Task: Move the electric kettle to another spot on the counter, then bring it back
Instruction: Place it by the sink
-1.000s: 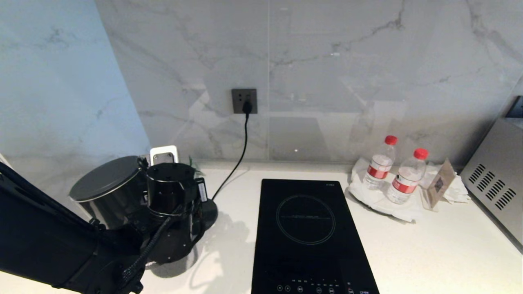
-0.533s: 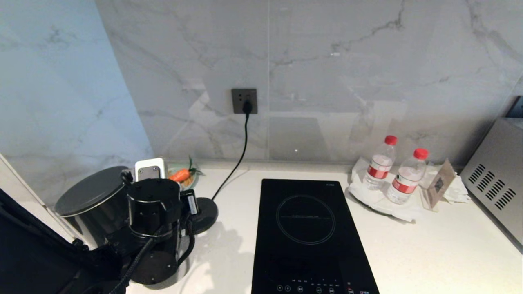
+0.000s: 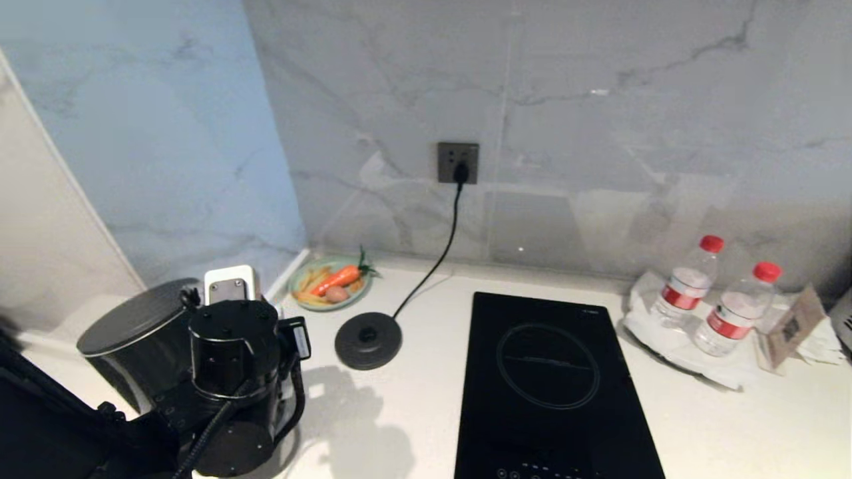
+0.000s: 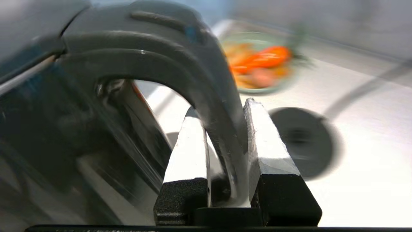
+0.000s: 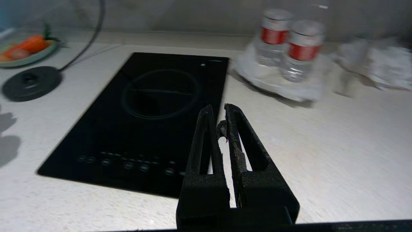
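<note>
at the far left of the bench [image 3: 413, 426], near the front edge, the left tool [image 4: 222, 135] pinches the big loop handle [image 4: 180, 74] of the electric kettle [image 3: 133, 339], one white finger [image 4: 190, 151] on each side of the handle. the kettle leans a little, its flat grey lid [image 3: 130, 316] tipped toward the left wall, and it sits well apart from its round power base [image 3: 368, 339] (whether its bottom touches the bench cannot be told, since the arm hides it). the small white piece by the kettle is part of the left arm. further right, against the back wall, a green plate [image 3: 299, 293] holds a carrot [image 3: 338, 279] and other food. the power base lies bare on the bench, its cord [image 3: 432, 266] running up to a wall socket [image 3: 458, 161]. right of that is the black induction hob [image 3: 552, 386], then two water bottles [image 3: 715, 303] with red caps on a white cloth [image 3: 665, 336]. the right tool [image 5: 219, 119] hangs above the near right edge of the hob, its fingers pressed nearly together, holding nothing.
</note>
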